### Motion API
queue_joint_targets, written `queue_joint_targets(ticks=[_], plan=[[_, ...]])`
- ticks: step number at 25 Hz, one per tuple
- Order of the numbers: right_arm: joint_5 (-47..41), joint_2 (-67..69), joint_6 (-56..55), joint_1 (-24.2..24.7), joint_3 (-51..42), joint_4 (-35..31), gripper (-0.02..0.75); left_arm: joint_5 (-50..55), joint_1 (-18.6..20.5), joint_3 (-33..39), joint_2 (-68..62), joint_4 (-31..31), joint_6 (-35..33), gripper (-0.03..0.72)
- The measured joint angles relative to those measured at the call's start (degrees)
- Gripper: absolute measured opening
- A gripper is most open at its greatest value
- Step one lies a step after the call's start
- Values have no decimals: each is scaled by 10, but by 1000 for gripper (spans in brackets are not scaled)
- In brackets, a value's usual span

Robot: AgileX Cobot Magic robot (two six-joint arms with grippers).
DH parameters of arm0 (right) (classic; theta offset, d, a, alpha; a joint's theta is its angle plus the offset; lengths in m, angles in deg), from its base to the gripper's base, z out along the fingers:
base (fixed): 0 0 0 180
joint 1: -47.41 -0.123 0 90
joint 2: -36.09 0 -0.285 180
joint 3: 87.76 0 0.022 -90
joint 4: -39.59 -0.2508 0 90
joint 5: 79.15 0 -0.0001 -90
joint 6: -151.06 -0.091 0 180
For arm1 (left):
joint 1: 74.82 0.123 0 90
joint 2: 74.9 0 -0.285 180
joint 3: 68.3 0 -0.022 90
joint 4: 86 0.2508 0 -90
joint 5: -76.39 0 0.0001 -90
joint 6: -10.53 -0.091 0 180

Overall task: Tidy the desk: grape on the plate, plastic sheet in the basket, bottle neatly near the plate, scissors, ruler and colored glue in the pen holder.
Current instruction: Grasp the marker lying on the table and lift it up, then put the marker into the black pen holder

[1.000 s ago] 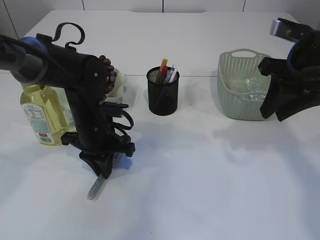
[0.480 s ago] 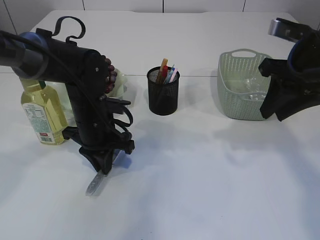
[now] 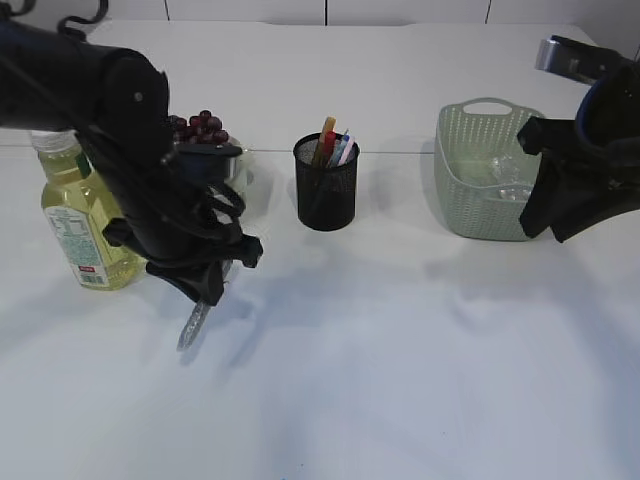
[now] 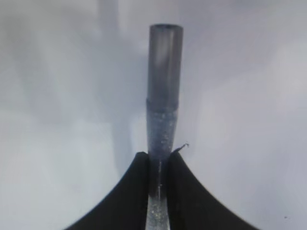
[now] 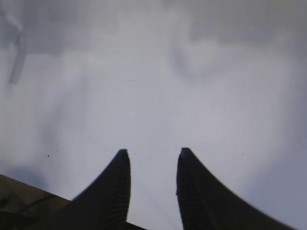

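The left gripper (image 4: 158, 165) has its jaws clenched on the glitter glue tube (image 4: 162, 96), raised off the counter (image 3: 400, 350) for carrying to the pen holder (image 3: 326, 185) at two o'clock; the right gripper (image 5: 152, 158) idles with jaws released.

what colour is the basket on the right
Pale sage green basket, clearest in the exterior view.

The bottle (image 3: 85, 225) label's print is illegible.

A lab-like test bench: bare white table (image 3: 420, 380), two robot arms.
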Motion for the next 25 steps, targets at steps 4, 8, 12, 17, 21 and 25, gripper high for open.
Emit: queue_joint_targets(ticks=[4, 8, 12, 17, 21, 25], plan=[[0, 0, 8, 0, 0, 0, 276, -64, 0, 36, 60, 1, 1, 69], [0, 0, 13, 0, 0, 0, 276, -158, 0, 85, 109, 8, 2, 69], [0, 0, 19, 0, 0, 0, 276, -259, 0, 133, 125, 24, 2, 69], [0, 0, 29, 0, 0, 0, 276, -409, 0, 167, 125, 60, 2, 69], [0, 0, 39, 0, 0, 0, 276, -550, 0, 168, 125, 72, 3, 70], [0, 0, 41, 0, 0, 0, 276, -682, 0, 168, 121, 72, 3, 71]])
